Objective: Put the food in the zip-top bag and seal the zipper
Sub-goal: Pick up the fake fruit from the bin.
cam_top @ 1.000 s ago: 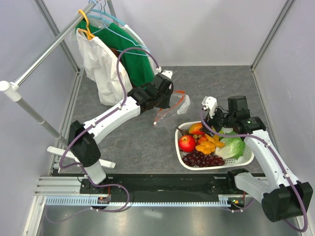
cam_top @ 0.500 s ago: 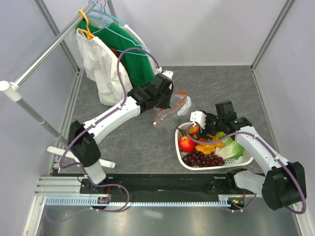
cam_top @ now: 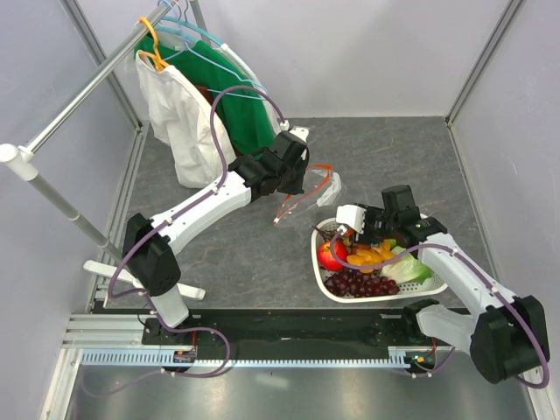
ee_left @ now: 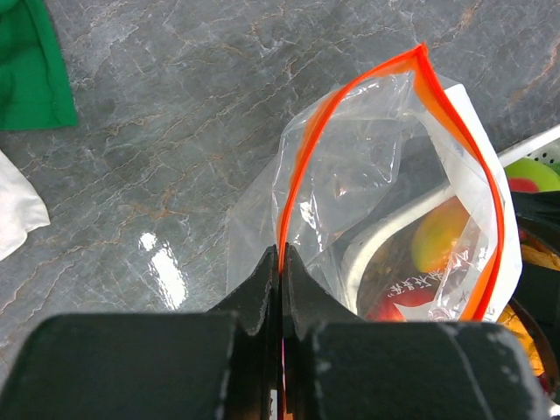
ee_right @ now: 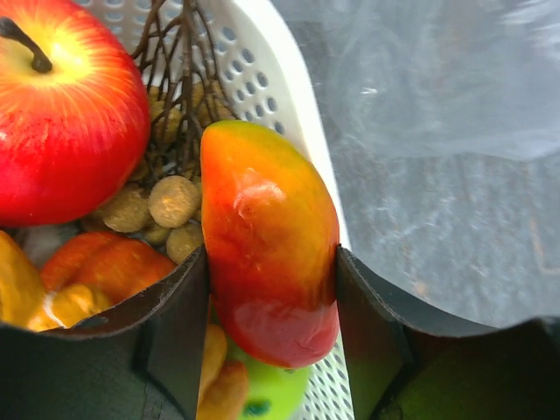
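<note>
**At the basket rim: mango gripped, zip-top bag held agape**

Low at 4 o'clock on the tabletop, right pincer clamped on the red-yellow mango, one pad pressed against each flank, right at the white lattice wall. At the mango's 7 o'clock, red apple, with small brown nuts tucked between the two. Deeper in the basket, dark grapes and green lettuce. Near the basket's 11 o'clock, the clear zip-top bag, mouth gaping. Left pincer squeezed tight on the orange-red zipper, one lip only.
</note>
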Available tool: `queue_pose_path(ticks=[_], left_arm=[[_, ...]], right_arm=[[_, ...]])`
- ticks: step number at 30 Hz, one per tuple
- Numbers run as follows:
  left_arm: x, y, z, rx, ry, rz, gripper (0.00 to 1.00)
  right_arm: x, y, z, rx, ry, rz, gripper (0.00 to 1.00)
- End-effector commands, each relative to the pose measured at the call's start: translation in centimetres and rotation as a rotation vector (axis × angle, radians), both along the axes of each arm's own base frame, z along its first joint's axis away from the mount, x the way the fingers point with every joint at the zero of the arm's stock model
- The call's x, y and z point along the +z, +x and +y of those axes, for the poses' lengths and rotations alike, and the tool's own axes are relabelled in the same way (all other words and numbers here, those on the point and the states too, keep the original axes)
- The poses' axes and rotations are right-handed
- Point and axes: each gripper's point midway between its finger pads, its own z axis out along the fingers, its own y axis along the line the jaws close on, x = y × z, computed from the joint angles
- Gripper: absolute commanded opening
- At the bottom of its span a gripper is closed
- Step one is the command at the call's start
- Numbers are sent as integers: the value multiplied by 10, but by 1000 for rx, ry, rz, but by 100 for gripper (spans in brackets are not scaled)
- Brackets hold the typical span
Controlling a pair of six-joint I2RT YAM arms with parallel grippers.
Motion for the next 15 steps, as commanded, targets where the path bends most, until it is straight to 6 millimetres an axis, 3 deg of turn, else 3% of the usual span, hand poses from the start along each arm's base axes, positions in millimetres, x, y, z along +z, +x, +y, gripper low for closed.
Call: queue_pose_path(ticks=[1,3,6,8,13,14,15], left_arm=[[9,3,-9,2,-46,-5,2],[10,2,-9,0,-46,-5,2],[10,3,-9,2,-47,-6,2],[11,1,-10,-4,-55,-1,2],[15,-4,-15,-29,-85,14,2],[16,-7,-18,-39,-103,22,2],[15,-9,-19,-44,-108,29,2]], right_arm=[[36,11,2,-15,31,-122,28],[52,12,4,-38,71,-136,13],[81,14,9,-94,152,-140,0],[103,10,15,-97,221,-154,0],[180,1,36,-136,518,-195,0],[207,10,36,-163,588,-264,0],[219,13,38,-194,648,-263,0]])
